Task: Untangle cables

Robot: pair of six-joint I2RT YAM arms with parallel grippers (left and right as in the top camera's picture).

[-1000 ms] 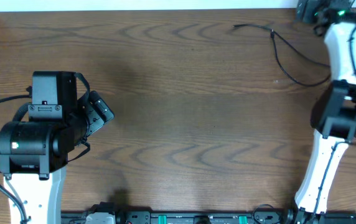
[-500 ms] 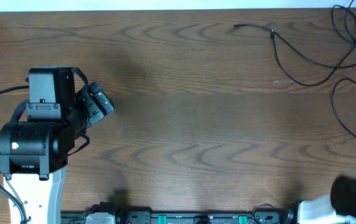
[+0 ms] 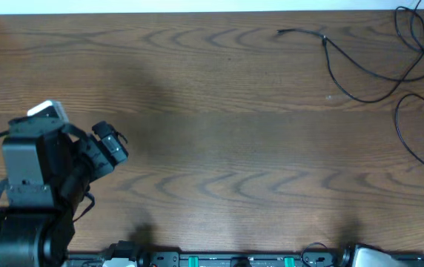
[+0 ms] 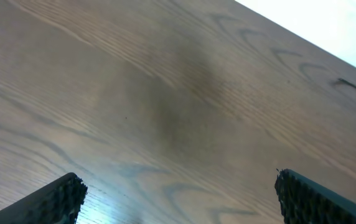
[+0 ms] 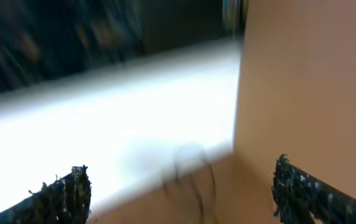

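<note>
From overhead, the cables (image 3: 368,100), thin dark cords, lie at about two o'clock on the bench (image 3: 219,119). They loop across each other and run off the right edge, so I cannot tell whether they are knotted. The left gripper (image 3: 112,143) sits at eight o'clock, well apart from them, probably parked clear of the work; the right gripper is not seen here. The left wrist view shows its jaws spread wide over bare wood, pinching nothing, with the cables only a dark trace at two o'clock. The right wrist view is blurred, but the right gripper (image 5: 178,190) shows jaws spread and empty, likely readied for a reach.
</note>
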